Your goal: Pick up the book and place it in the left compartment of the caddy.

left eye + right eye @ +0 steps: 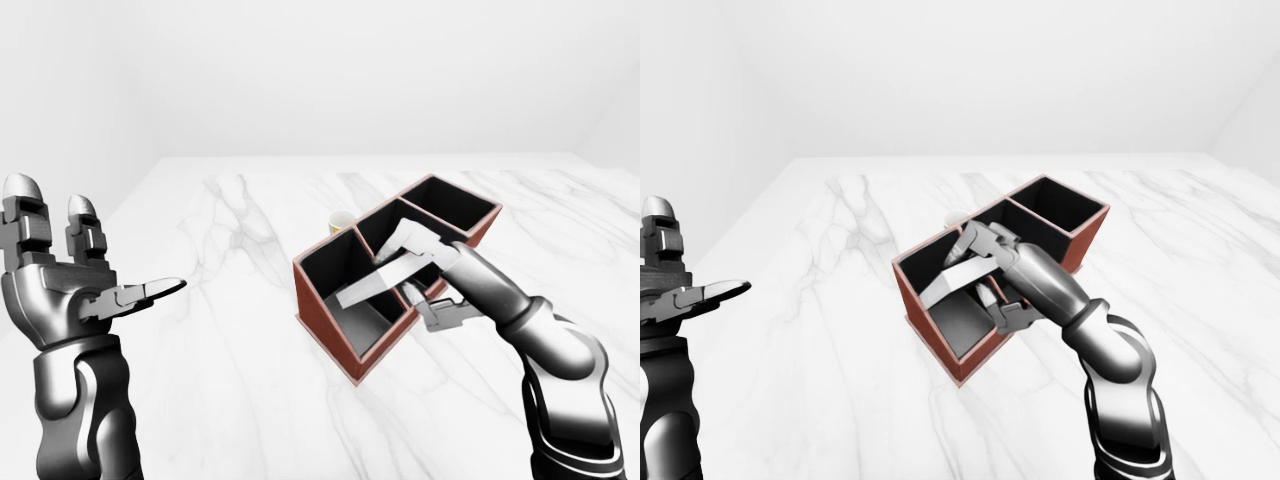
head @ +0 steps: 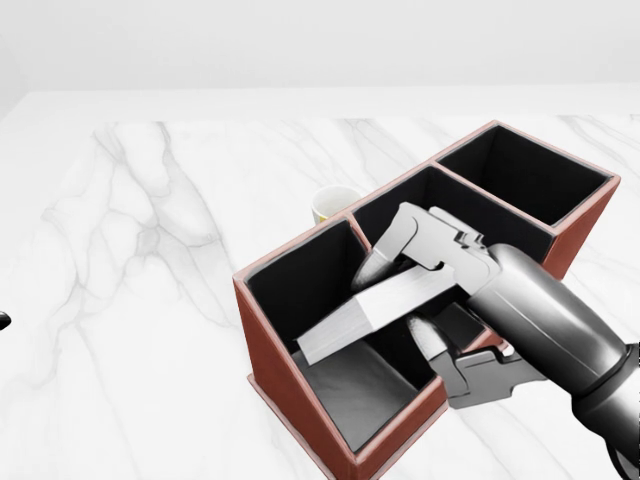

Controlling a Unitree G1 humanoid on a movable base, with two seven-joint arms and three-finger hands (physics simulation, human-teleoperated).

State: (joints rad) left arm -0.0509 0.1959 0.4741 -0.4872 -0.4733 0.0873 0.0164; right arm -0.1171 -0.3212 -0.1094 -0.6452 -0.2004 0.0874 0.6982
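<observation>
Left hand only a fingertip in head view

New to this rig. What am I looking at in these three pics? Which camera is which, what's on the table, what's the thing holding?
These are simulator renders of a two-armed humanoid robot, all taken from cameras on its head: one head view looking down, plus a left-eye and a right-eye view that show nearly the same scene. On the white marble table stands a reddish caddy with three dark compartments in a row. A small cup peeks out beside it, on its upper side in the head view. The right hand grips a grey book, tilted, its low end dipping into the compartment nearest the view's left. The left hand is raised at the left-eye view's left edge, fingers open, holding nothing.
</observation>
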